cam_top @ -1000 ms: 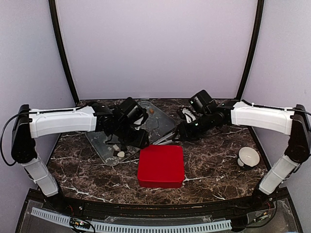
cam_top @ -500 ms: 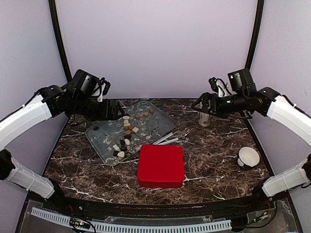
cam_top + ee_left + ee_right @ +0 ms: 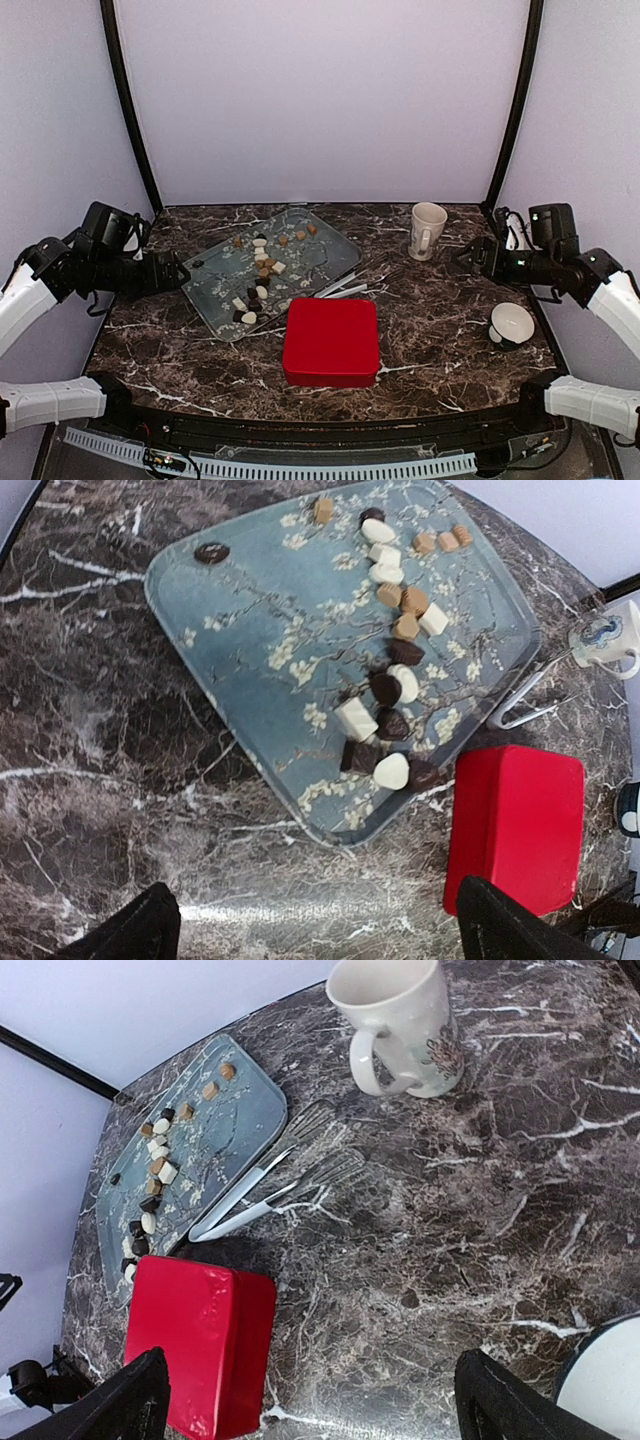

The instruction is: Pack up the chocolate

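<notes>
The chocolate point(image 3: 385, 688) lay loose on the floral tray point(image 3: 250, 610) beside the red box point(image 3: 331, 341), and with the left gripper point(image 3: 320, 930) and right gripper point(image 3: 320, 1400) both spread wide and empty, a clumsy pinch could have skidded small lumps off it.

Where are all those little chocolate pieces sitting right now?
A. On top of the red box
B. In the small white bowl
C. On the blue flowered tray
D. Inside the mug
C: the chocolate lumps, dark, tan and white, lie scattered on the blue flowered tray, while the red box beside it shows only its bare red top.
</notes>
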You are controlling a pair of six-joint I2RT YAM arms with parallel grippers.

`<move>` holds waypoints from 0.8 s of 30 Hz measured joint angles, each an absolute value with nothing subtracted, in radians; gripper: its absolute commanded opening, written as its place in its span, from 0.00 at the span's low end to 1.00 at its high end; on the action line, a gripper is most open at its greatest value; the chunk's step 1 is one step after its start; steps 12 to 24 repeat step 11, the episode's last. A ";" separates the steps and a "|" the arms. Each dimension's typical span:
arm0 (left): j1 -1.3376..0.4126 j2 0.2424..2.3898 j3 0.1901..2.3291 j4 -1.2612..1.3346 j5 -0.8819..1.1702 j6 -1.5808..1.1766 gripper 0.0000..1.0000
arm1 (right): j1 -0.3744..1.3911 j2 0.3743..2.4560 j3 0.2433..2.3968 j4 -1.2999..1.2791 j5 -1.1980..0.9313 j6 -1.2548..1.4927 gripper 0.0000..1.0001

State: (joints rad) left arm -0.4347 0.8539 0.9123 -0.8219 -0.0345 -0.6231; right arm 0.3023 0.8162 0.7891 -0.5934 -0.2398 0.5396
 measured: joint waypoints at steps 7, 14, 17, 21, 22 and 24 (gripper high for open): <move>-0.435 0.747 0.771 -0.836 -0.037 -0.721 0.99 | 0.294 0.666 0.625 -0.591 -0.223 0.601 1.00; -0.435 0.737 0.765 -0.838 -0.048 -0.749 0.99 | 0.294 0.644 0.614 -0.576 -0.221 0.624 1.00; -0.435 0.737 0.765 -0.838 -0.048 -0.749 0.99 | 0.294 0.644 0.614 -0.576 -0.221 0.624 1.00; -0.435 0.737 0.765 -0.838 -0.048 -0.749 0.99 | 0.294 0.644 0.614 -0.576 -0.221 0.624 1.00; -0.435 0.737 0.765 -0.838 -0.048 -0.749 0.99 | 0.294 0.644 0.614 -0.576 -0.221 0.624 1.00; -0.435 0.737 0.765 -0.838 -0.048 -0.749 0.99 | 0.294 0.644 0.614 -0.576 -0.221 0.624 1.00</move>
